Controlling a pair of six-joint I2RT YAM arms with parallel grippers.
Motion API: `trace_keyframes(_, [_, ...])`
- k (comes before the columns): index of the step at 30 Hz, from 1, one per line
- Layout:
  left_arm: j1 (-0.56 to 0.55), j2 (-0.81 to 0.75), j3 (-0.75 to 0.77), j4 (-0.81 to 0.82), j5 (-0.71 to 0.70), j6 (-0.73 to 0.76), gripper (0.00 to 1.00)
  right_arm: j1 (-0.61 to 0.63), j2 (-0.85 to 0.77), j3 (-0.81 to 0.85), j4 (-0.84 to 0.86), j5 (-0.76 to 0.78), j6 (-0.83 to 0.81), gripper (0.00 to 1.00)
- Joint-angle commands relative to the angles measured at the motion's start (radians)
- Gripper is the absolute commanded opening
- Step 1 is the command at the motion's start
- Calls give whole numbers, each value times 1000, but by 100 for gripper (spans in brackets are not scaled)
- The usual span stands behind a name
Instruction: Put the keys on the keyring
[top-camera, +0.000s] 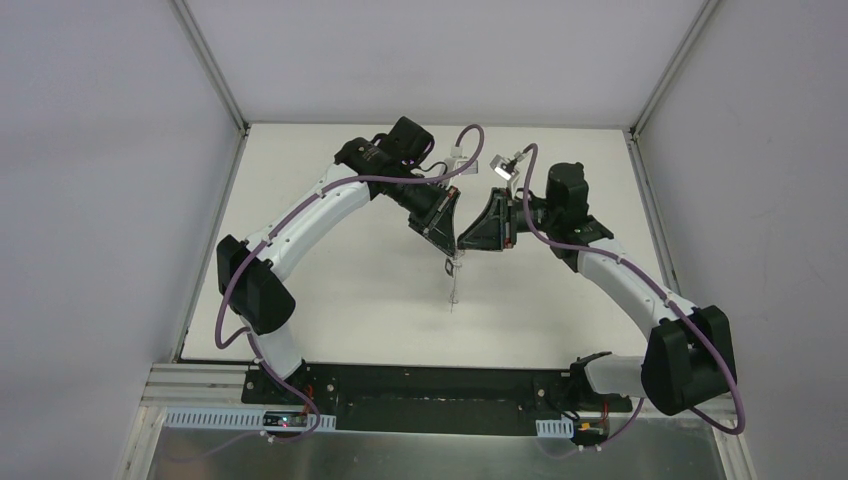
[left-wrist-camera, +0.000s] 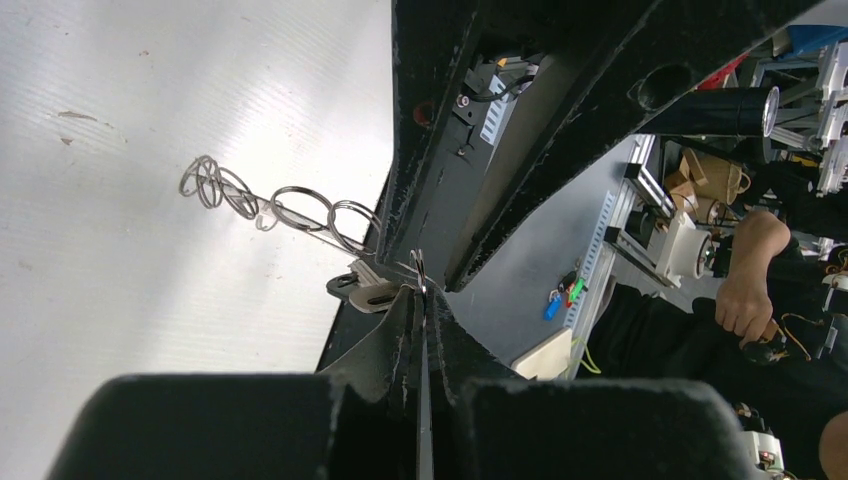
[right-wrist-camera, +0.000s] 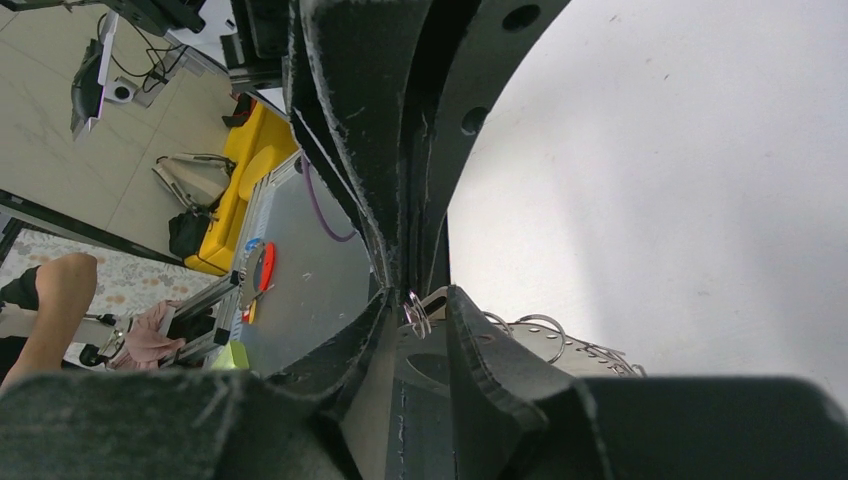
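My left gripper (top-camera: 452, 243) is shut on a thin wire ring of the keyring (left-wrist-camera: 418, 268), seen edge-on at its fingertips. More silvery wire loops (left-wrist-camera: 270, 205) of the keyring (top-camera: 454, 285) trail away over the white table, and in the top view they hang below the grippers. The key (left-wrist-camera: 358, 290), flat and silvery, sits right beside the left fingertips. My right gripper (right-wrist-camera: 418, 300) meets the left one tip to tip. Its jaws stand apart with the small ring (right-wrist-camera: 415, 314) in the gap. I cannot tell whether the key is on the ring.
The white table (top-camera: 330, 290) stretches under both raised grippers. Grey frame rails (top-camera: 210, 70) edge it at left and right. The black base plate (top-camera: 430, 385) lies along the near edge.
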Motion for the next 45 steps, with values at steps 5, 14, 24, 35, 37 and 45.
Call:
trace_keyframes(5, [-8,-2,43,10,49,-7,0,16,18,41,17,-82,-17,26])
trace_keyframes(14, [-4,-5,42,13,44,-1,0,28,29,46,11,-89,-18,17])
trace_keyframes(24, [6,-2,43,28,37,-4,0,27,32,55,11,-87,-4,0])
trace_keyframes(35, [25,-86,-27,114,-17,95,19,-13,21,33,147,-44,136,0])
trace_keyframes(37, [25,-117,-57,146,-31,124,24,-21,23,27,176,-35,165,0])
trace_keyframes(45, [25,-207,-162,255,-92,227,32,-35,42,30,193,-19,201,0])
